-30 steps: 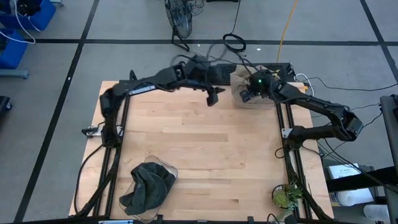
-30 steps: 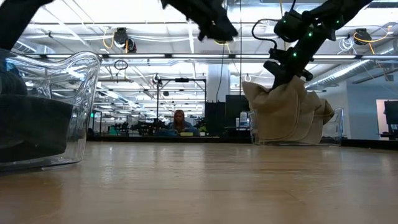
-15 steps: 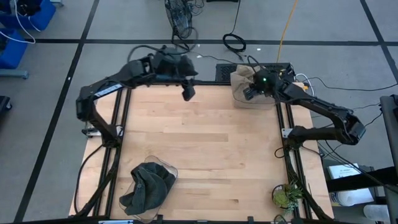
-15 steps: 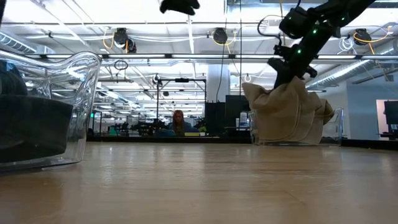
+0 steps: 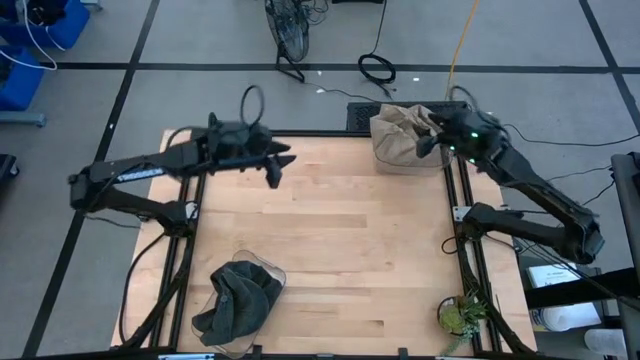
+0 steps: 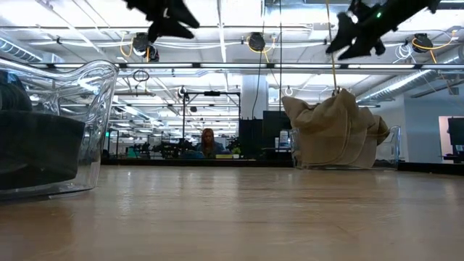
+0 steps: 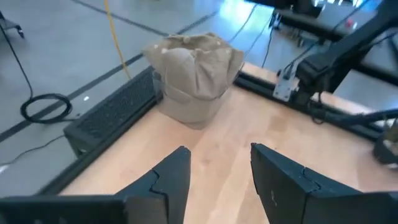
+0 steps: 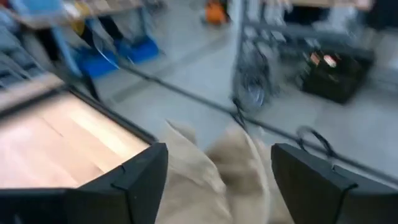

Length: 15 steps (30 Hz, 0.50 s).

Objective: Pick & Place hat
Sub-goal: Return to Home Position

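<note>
The grey floor around the wooden table is crossed by dark lines. Beyond the far edge of the table a coiled black cable and a yellow cable lie on the floor, and blue bins stand at the far left. In the low view the hall behind has a bright ceiling, black frames and a person sitting far away.

— What lies around the wooden table?
— A coiled black cable on the grey floor, a yellow cord near it, and blue crates well off to the left.
— Anything green?
— A small plant at the table's right corner, far from the cable (its pot is hidden). A person sits in the room behind.
</note>
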Each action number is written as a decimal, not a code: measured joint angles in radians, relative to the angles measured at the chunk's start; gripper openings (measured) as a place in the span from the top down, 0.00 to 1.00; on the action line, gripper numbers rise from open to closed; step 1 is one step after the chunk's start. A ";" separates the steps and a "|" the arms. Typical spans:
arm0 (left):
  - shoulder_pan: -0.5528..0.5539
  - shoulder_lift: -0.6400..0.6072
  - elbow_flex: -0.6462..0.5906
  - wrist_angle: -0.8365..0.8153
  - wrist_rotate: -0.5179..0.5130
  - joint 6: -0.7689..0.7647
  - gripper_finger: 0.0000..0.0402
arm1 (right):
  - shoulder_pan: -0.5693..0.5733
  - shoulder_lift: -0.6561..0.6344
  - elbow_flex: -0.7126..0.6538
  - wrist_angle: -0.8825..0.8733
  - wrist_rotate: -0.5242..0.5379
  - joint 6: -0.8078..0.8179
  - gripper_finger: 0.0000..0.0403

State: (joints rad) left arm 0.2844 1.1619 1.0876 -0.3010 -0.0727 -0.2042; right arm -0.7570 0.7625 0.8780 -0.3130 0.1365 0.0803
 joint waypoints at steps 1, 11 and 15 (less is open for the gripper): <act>-0.006 -0.032 -0.052 0.041 -0.004 -0.015 0.58 | 0.000 -0.025 0.000 0.014 -0.027 0.014 0.33; -0.132 -0.350 -0.391 0.202 -0.060 0.006 0.97 | 0.166 -0.102 0.000 0.059 -0.245 0.144 0.61; -0.185 -0.451 -0.475 0.202 -0.102 0.054 0.99 | 0.294 -0.037 0.000 0.059 -0.243 0.143 0.84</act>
State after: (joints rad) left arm 0.0995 0.7105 0.6126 -0.0990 -0.1746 -0.1505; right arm -0.4635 0.7259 0.8783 -0.2544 -0.1066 0.2235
